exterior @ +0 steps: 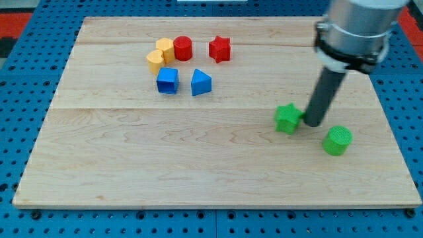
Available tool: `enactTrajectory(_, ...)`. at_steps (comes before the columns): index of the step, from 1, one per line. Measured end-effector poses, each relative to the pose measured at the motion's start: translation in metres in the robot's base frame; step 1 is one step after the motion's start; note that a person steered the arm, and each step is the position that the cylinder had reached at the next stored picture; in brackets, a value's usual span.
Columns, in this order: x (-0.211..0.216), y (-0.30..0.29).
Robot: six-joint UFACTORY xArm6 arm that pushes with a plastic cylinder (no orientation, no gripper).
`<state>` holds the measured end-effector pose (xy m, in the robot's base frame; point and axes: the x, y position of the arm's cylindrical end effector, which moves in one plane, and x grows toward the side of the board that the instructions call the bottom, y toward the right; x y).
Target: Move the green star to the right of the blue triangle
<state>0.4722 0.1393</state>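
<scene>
The green star [287,118] lies on the wooden board at the view's right of centre. The blue triangle [201,82] lies up and to the view's left of it, well apart. My tip [310,123] is right against the star's right side, between the star and the green cylinder [338,140].
A blue cube [168,80] sits just left of the blue triangle. Above them are a yellow block [165,49], a second yellow block [155,61], a red cylinder [183,48] and a red star [220,49]. The board's right edge [396,132] is near the green cylinder.
</scene>
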Motion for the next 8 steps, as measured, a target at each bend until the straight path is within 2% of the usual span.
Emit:
enactTrajectory(1,-0.013,-0.047)
enactTrajectory(3,0.020,-0.055)
enactTrajectory(4,0.014,-0.104)
enactTrajectory(5,-0.002,-0.130)
enactTrajectory(6,-0.035,-0.130)
enactTrajectory(8,-0.044,-0.106)
